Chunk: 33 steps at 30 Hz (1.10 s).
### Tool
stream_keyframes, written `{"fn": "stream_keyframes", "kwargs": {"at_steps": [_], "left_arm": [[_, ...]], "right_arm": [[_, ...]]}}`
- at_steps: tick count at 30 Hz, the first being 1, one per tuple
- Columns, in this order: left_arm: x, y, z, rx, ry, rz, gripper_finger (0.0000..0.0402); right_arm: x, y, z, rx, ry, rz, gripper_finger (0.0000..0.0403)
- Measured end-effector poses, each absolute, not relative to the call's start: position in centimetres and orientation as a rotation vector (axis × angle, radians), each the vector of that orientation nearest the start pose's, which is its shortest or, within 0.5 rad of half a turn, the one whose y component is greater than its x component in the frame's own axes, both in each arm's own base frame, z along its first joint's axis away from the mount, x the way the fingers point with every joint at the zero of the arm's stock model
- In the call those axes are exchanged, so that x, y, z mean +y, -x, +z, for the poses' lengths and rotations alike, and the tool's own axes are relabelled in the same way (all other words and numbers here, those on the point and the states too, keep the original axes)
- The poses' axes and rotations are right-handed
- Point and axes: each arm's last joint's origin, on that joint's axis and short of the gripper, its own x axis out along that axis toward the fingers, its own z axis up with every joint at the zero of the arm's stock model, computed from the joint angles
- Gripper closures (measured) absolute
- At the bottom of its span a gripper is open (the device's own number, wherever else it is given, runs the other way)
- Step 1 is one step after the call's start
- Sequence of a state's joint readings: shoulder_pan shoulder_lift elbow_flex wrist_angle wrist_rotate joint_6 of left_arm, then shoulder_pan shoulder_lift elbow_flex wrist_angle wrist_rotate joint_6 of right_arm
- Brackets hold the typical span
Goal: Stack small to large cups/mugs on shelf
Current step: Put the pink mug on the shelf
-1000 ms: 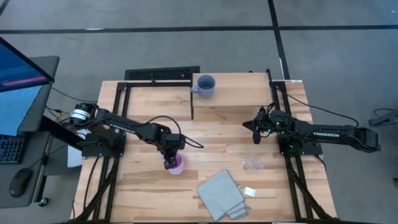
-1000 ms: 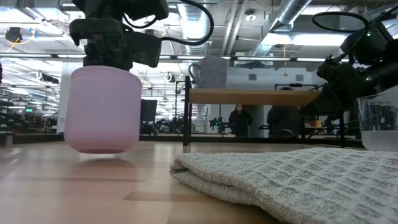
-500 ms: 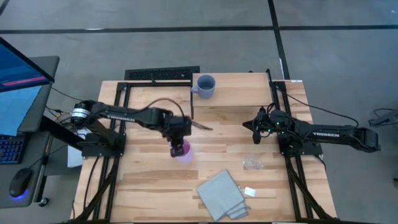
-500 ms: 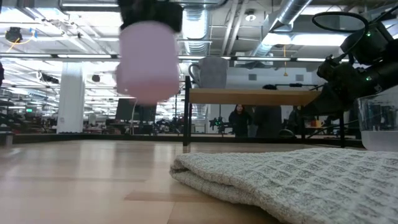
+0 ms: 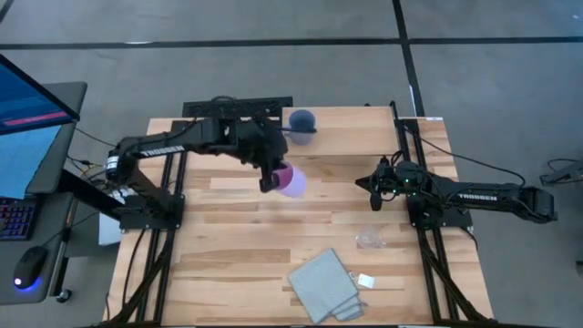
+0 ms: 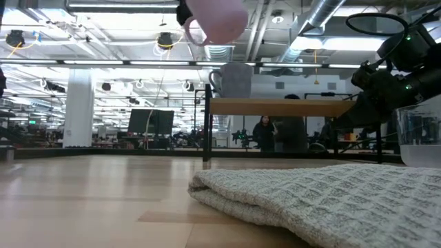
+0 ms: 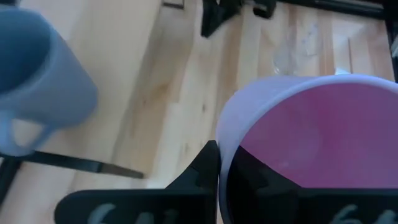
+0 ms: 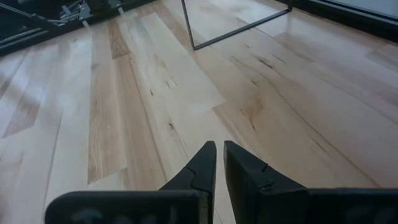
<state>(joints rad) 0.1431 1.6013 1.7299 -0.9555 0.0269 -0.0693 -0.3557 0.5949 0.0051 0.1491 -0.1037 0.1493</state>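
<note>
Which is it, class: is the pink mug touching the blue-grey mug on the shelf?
Apart. The low view shows the pink mug held above the blue-grey mug on the shelf by the left gripper, with background visible between them.

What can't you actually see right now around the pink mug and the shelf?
- Pink mug: handle hidden in the high view; top cut off by the low view's edge.
- Left gripper: mostly out of frame in the low view.
- Blue-grey mug on the shelf: partly covered by the left arm, high view.

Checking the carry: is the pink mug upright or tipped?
Tipped. The pink mug, held by the left gripper, shows its mouth sideways, clear of the table.
</note>
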Motion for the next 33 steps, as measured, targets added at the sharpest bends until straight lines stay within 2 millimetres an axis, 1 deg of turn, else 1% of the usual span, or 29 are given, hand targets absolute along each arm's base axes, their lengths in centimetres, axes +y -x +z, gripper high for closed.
{"fn": "stream_keyframes", "kwargs": {"at_steps": [2, 4, 6, 10, 19, 22, 26, 33], "left_arm": [[5.1, -32.4, 39.1, 0.825, 0.13, 0.146, 0.0401], [5.4, -32.7, 39.2, 0.819, 0.127, 0.143, 0.0401], [5.7, -33.0, 38.8, 0.849, 0.137, 0.14, 0.0401], [6.0, -34.5, 38.3, 0.89, 0.11, 0.121, 0.0401], [5.4, -39.5, 36.4, 1.034, 0.019, 0.018, 0.0401], [5.0, -41.5, 34.9, 1.069, -0.005, -0.01, 0.0401], [4.4, -43.7, 33.0, 1.117, -0.027, -0.043, 0.0401], [3.0, -46.7, 29.2, 1.177, -0.042, -0.08, 0.0401]], "right_arm": [[-4.1, -11.9, 12.4, 0.412, -0.247, -0.28, 0.0347], [-4.1, -11.9, 12.4, 0.411, -0.247, -0.28, 0.0347], [-4.1, -11.9, 12.4, 0.412, -0.247, -0.28, 0.0347], [-4.1, -11.9, 12.4, 0.412, -0.246, -0.28, 0.0347], [-4.1, -11.8, 12.3, 0.426, -0.249, -0.281, 0.0347], [-4.1, -11.8, 12.3, 0.427, -0.25, -0.281, 0.0347], [-4.1, -11.8, 12.2, 0.427, -0.25, -0.281, 0.0347], [-4.1, -11.8, 12.2, 0.431, -0.25, -0.281, 0.0347]]}}
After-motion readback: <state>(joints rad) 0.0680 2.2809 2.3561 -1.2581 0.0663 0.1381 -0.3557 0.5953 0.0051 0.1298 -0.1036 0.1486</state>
